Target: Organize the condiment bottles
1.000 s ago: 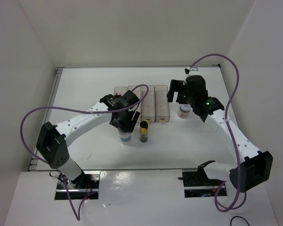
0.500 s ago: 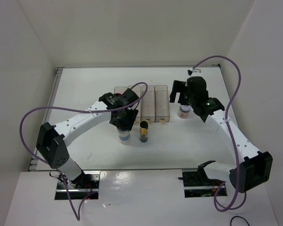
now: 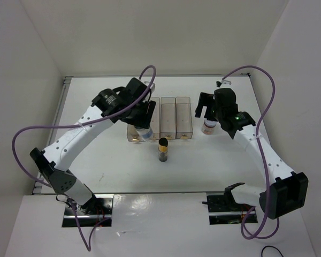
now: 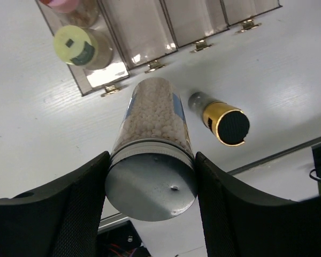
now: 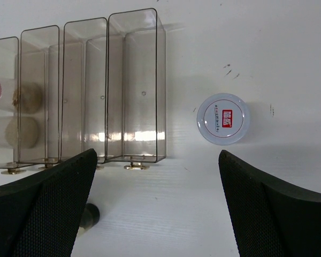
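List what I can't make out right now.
Top external: the left arm hides the leftmost bin's contents and most of the grey-capped jar in the left pincer.
Left wrist: the pink-capped jar is cut off by the top edge.
Right wrist: print on the white cap is too small to read; a finger hides most of the dark jar.

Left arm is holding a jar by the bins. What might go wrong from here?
1. The grey-capped jar in the left fingers hangs at the near end of the leftmost bin; lowering there may catch its wall or the yellow-green jar inside.
2. The black-gold jar stands close beside it and may get knocked over.
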`<action>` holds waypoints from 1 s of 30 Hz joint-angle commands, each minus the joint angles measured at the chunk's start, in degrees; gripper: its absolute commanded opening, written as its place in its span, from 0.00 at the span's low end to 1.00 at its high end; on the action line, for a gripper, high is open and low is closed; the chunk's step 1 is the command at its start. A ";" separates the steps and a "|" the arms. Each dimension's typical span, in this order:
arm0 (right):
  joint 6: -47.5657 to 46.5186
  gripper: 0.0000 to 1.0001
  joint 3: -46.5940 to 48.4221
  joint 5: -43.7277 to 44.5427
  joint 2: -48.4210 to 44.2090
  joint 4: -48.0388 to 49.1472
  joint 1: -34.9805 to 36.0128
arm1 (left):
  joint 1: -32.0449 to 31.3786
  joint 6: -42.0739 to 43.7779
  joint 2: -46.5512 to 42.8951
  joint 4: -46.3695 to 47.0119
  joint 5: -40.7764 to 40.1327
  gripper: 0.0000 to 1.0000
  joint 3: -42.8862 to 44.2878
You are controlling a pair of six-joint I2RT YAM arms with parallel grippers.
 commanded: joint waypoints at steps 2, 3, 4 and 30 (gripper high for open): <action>0.40 0.98 0.10 -0.11 0.05 0.57 -0.51 | 1.37 3.03 0.92 -1.61 -4.54 0.52 5.82; 0.40 0.98 0.10 -0.11 0.05 0.57 -0.51 | 1.98 3.03 1.45 -1.61 -5.16 0.52 6.96; 0.40 0.98 0.10 -0.11 0.05 0.57 -0.51 | 2.51 3.03 2.58 -1.61 -5.69 0.52 9.06; 1.46 0.98 0.10 0.33 1.71 0.04 -1.56 | 6.11 7.07 19.56 16.05 -8.86 0.54 15.07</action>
